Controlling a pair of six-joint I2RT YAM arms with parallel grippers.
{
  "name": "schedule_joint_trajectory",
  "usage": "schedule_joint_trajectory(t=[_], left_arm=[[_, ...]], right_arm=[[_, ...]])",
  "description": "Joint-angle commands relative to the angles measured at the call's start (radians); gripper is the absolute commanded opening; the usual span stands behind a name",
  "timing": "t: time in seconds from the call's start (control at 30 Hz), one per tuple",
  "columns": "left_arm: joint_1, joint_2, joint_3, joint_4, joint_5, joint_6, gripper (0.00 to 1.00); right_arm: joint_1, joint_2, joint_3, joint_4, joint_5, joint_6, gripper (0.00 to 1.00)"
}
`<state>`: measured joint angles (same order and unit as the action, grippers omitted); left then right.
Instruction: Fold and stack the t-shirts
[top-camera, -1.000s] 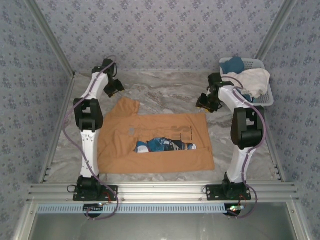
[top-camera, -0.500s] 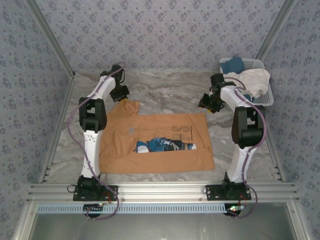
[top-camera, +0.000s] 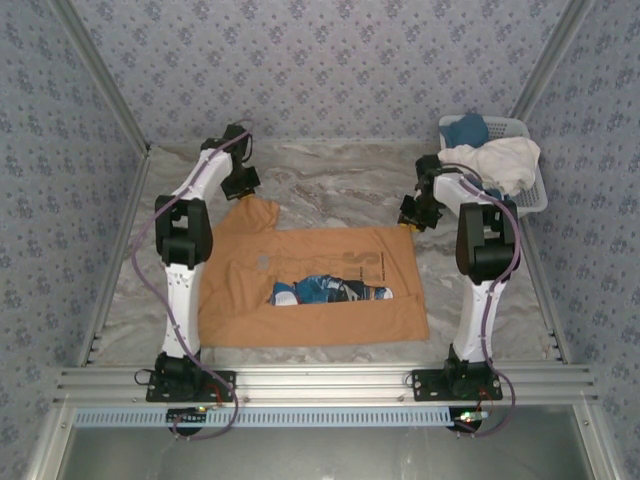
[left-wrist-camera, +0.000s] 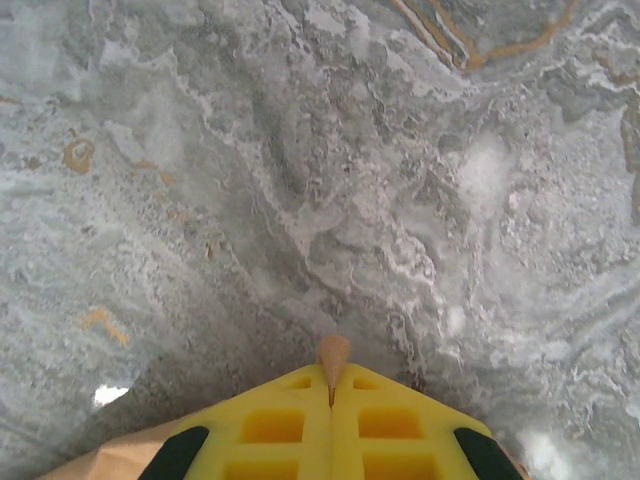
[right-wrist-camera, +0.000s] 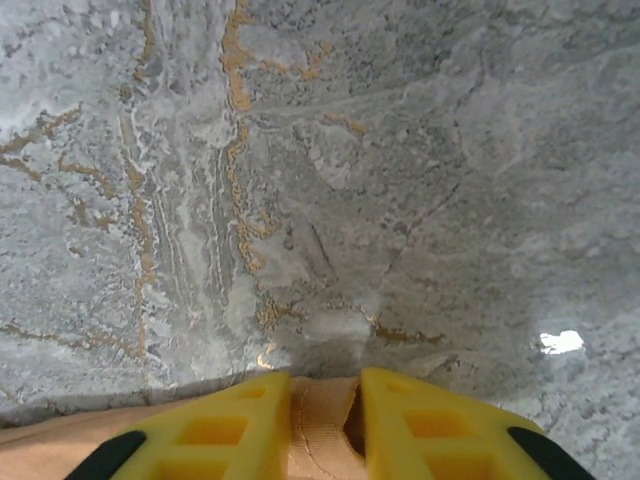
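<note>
An orange-tan t-shirt (top-camera: 310, 290) with a blue-and-white print lies spread flat on the marble table. My left gripper (top-camera: 243, 190) sits at its far left corner. In the left wrist view that gripper (left-wrist-camera: 332, 375) is shut, and a small tip of orange cloth (left-wrist-camera: 333, 352) pokes out between the yellow fingers. My right gripper (top-camera: 412, 222) is at the shirt's far right corner. In the right wrist view its jaws (right-wrist-camera: 325, 385) stand a little apart with a fold of the orange cloth (right-wrist-camera: 320, 420) between them and a dark gap beside the right finger.
A white lattice basket (top-camera: 530, 197) stands at the back right, holding a white t-shirt (top-camera: 500, 160) and a blue t-shirt (top-camera: 465, 130). Bare marble table (top-camera: 340, 175) lies beyond the orange shirt. Patterned walls close in the sides and back.
My left gripper moved right to the shirt's far left corner and shut on the cloth. My right gripper came down onto the far right corner and its jaws have narrowed.
</note>
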<state>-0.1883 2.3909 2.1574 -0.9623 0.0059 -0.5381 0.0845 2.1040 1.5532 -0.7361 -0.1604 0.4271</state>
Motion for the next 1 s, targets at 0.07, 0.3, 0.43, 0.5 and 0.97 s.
schedule_joint_trajectory(t=[0.07, 0.3, 0.43, 0.5, 0.97], left_arm=[[-0.005, -0.108, -0.066, -0.008, -0.013, 0.022, 0.0], [-0.011, -0.209, -0.172, -0.009, 0.024, 0.01, 0.0], [-0.019, -0.315, -0.311, -0.018, 0.029, -0.012, 0.0], [-0.02, -0.387, -0.408, -0.015, 0.031, -0.022, 0.0], [-0.023, -0.938, -0.903, -0.068, 0.053, -0.149, 0.0]], right_arm=[[0.001, 0.025, 0.058, -0.018, 0.011, -0.025, 0.17], [0.016, -0.029, 0.045, -0.02, 0.031, -0.075, 0.0], [0.034, -0.091, -0.001, -0.026, 0.044, -0.107, 0.0], [0.041, -0.128, -0.042, -0.018, 0.048, -0.113, 0.0], [0.059, -0.387, -0.32, 0.004, 0.112, -0.044, 0.0]])
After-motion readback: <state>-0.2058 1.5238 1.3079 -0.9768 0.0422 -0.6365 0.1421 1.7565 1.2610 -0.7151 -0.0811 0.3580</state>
